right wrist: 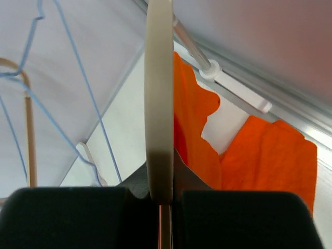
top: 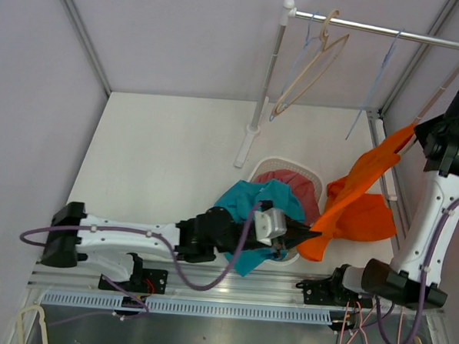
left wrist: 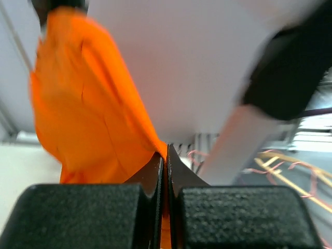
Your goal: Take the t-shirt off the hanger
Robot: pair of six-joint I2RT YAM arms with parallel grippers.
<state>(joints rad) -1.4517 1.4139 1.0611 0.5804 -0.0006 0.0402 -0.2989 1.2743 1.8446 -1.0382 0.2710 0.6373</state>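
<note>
The orange t-shirt (top: 359, 202) hangs stretched between my two grippers at the right of the table. My right gripper (top: 418, 134) is raised near the rack's right end. In the right wrist view it (right wrist: 165, 155) is shut on the cream hanger (right wrist: 158, 104), with the t-shirt (right wrist: 275, 155) draped below and to the right. My left gripper (top: 312, 235) reaches over the basket and is shut on the t-shirt's lower edge. The left wrist view shows its closed jaws (left wrist: 165, 150) pinching the orange cloth (left wrist: 88, 109). In the top view the hanger is hidden by the gripper and the cloth.
A white laundry basket (top: 310, 176) holds a red garment (top: 294, 187), and a teal garment (top: 247, 207) spills over its near side. A clothes rack (top: 375, 29) at the back carries a beige hanger (top: 312, 64) and two blue wire hangers (top: 376, 87). Walls enclose the table.
</note>
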